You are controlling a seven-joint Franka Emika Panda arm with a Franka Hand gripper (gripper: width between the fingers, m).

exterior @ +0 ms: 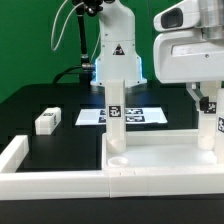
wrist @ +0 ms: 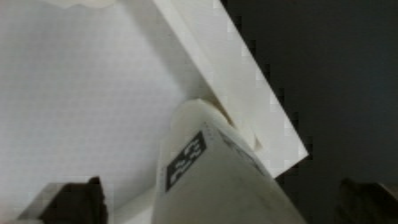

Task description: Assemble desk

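Claw standing apart over a tagged leg, second leg standing upright in desk panel, third leg lying beside marker board.

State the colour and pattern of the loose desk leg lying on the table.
White leg with black-and-white tags; exterior view shows it best.

Robotics lab: marker board, black table

1. The white plastic rectangular tabletop panel is cut off by the exterior view's right edge.
2. The two-finger gripper is partly cropped there too.
3. In the blurred wrist view, dark fingertips barely enter; the leg's tag is unreadable.
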